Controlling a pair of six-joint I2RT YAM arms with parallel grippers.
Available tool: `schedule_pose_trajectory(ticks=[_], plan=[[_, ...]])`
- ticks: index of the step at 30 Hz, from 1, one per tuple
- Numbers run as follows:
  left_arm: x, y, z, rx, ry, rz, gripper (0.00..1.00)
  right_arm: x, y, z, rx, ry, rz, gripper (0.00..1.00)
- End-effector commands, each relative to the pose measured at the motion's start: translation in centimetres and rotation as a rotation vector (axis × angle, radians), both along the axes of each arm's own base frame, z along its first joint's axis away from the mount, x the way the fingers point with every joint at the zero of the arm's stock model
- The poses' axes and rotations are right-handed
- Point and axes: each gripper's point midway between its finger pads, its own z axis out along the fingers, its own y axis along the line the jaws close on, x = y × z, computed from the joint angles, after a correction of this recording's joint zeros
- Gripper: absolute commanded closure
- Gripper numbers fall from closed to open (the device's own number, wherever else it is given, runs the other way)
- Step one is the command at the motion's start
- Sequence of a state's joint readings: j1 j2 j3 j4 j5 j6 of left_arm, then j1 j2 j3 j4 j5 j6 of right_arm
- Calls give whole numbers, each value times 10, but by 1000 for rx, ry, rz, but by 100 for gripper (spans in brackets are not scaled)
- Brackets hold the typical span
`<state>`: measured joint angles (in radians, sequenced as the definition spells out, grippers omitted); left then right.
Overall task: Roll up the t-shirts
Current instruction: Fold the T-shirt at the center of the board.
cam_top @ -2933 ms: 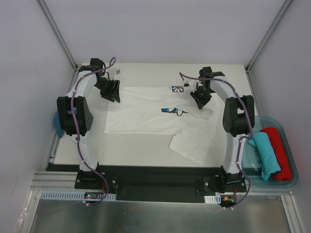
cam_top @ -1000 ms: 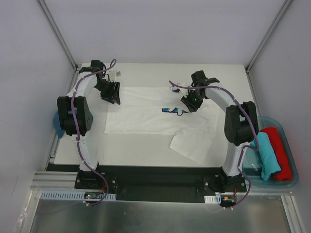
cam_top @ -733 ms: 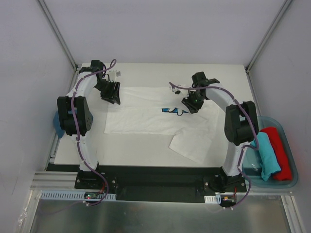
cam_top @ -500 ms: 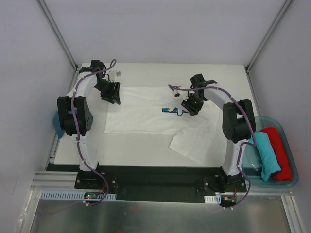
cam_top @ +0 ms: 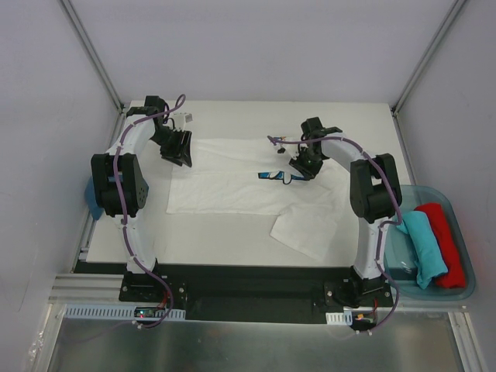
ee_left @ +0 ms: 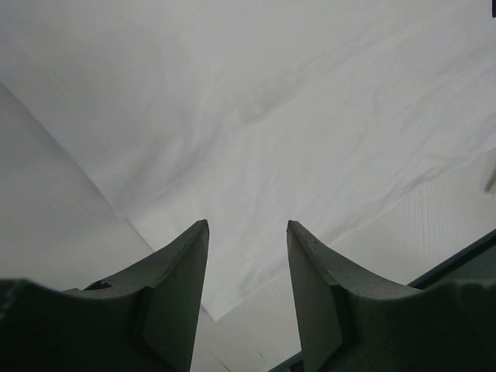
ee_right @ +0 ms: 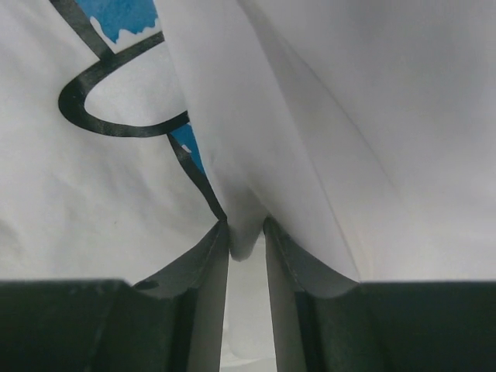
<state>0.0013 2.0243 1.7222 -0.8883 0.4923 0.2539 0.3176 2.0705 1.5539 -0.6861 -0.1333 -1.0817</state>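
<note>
The white t-shirt (cam_top: 232, 186) lies spread across the table, partly folded, with a strip of its blue print (cam_top: 269, 176) showing. My right gripper (cam_top: 302, 166) is closing on a fold of the white t-shirt (ee_right: 256, 155) next to the print (ee_right: 116, 19). My left gripper (cam_top: 180, 152) is open just above the shirt's far left edge (ee_left: 256, 139), holding nothing. The teal t-shirt (cam_top: 422, 248) and the red t-shirt (cam_top: 446, 242) lie rolled in the bin at the right. The dark blue t-shirt is out of view.
A clear plastic bin (cam_top: 465, 291) stands off the table's right edge. A blue object (cam_top: 93, 203) sits by the left arm at the table's left edge. Grey walls enclose the table on three sides.
My right gripper has moved left and toward the middle of the shirt, and the blue strip of the print shows further to the right than before. The left arm has not moved.
</note>
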Motion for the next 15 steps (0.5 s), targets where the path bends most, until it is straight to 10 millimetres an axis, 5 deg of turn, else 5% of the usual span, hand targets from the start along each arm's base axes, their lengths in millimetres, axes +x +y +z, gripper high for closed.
schedule_pose_trajectory(ticks=[1, 10, 15], plan=[[-5, 3, 1, 11, 13, -6, 55, 13, 0, 14, -6, -53, 0, 74], [-3, 1, 3, 4, 8, -8, 55, -20, 11, 54, 4, -37, -28, 94], [0, -2, 3, -14, 9, -8, 55, -71, 26, 56, -34, 115, -146, 97]])
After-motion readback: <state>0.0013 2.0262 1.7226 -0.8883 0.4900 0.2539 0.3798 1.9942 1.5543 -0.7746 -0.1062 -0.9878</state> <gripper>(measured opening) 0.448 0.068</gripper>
